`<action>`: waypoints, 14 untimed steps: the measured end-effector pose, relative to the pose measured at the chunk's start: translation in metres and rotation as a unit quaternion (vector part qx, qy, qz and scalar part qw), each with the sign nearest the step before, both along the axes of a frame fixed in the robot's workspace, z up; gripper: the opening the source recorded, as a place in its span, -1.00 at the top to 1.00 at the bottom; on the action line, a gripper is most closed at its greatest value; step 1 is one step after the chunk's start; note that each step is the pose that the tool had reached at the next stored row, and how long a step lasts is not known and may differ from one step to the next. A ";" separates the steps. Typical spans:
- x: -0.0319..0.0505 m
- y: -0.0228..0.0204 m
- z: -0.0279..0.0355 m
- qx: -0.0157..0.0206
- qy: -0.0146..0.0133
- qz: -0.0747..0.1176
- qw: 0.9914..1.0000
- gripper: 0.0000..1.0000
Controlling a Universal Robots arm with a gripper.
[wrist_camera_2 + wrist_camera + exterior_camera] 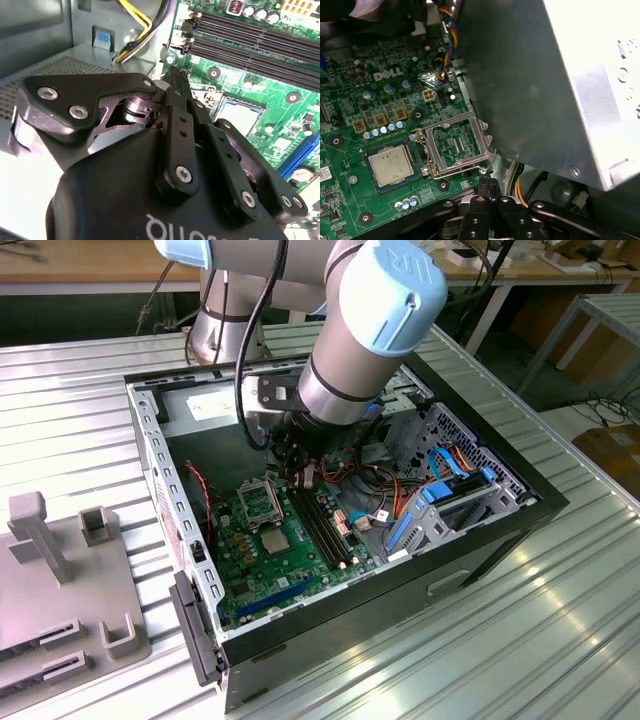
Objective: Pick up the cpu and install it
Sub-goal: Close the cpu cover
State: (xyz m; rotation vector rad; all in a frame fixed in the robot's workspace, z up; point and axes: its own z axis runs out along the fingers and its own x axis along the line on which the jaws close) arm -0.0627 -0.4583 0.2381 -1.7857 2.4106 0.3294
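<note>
Down inside the case (455, 558), over the board (252, 575). Case sits open on the ribbed metal desk (560, 630).

Fingers (488, 184): tips pressed together in both wrist views (176, 76), nothing between them. Closed and empty. They hang just beside the near edge of the frame (457, 145); I cannot tell whether they touch it.

Cpu (390, 167): lies flat, metal top up, square within the black surround of the socket (422, 156). It looks seated, though I cannot confirm from these angles that it is fully down. The second wrist view shows the same pale square (240, 112) beyond my fingertips. In the exterior view it is the small grey square (276, 540) beside the memory slots (322, 530).

Progress, as I judge it:
- Pick and place look done: chip in the socket, not in my grasp.
- Frame is swung open, lying off to the side of the chip with green board visible through its window. Nothing clamps the chip.
- Left, by my reckoning: frame down over the chip and latched.

Writing:
- White lettering (388, 76) printed on the board near the capacitors. Noted, not transcribed.
- Small white sticker (324, 173) at the board's edge, print too fine to make out.
- White lettering (175, 229) on my own black housing, cut off by the picture's edge.
</note>
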 end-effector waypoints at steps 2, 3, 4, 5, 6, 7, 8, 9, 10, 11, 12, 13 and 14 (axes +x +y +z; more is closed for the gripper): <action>0.0004 0.0000 -0.0009 0.000 0.000 0.006 1.000 0.79; 0.0012 0.0000 -0.0014 0.000 0.000 0.006 1.000 0.79; 0.0018 0.0000 -0.0019 0.000 0.000 0.006 1.000 0.79; 0.0021 0.0000 -0.0025 0.000 0.000 0.006 1.000 0.79; 0.0021 0.0001 -0.0030 0.000 0.000 0.006 1.000 0.79; 0.0023 0.0001 -0.0035 0.000 0.000 0.006 1.000 0.79; 0.0025 0.0001 -0.0039 0.000 0.000 0.006 1.000 0.79; 0.0027 0.0002 -0.0045 0.000 0.000 0.006 1.000 0.79; 0.0028 0.0005 -0.0052 0.000 0.000 0.006 1.000 0.79; 0.0033 0.0014 -0.0072 0.001 0.000 0.006 1.000 0.79; 0.0035 0.0020 -0.0087 0.001 0.000 0.006 1.000 0.79; 0.0038 0.0029 -0.0104 0.002 0.000 0.006 1.000 0.79; 0.0041 0.0037 -0.0117 0.003 0.000 0.006 1.000 0.79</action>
